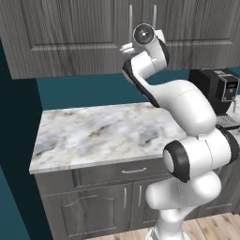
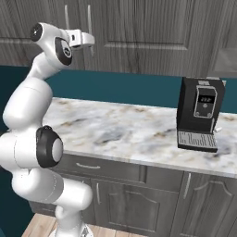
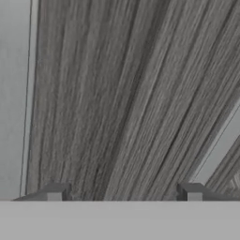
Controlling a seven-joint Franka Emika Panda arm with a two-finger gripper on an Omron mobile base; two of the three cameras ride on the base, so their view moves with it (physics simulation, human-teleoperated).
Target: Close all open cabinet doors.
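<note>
My claw [image 3: 122, 192] stands with its two tips spread apart and nothing between them, pressed up close to the dark grey wood grain of the cabinet doors [image 2: 139, 32]. Those doors hang on the wall above the marble bench [image 1: 93, 136], their slim silver handles [image 1: 155, 16] just beside my wrist. Farther along the bench stands a black coffee machine [image 2: 200, 113].

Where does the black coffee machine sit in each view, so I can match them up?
Left base view: coffee machine at the right edge, on the marble counter, partly behind the arm.
Right base view: the machine stands right of centre on the counter.
Hand view: not in it; grey wood grain close up.
Shared landmark: the paired silver handles of the cabinet doors.
</note>
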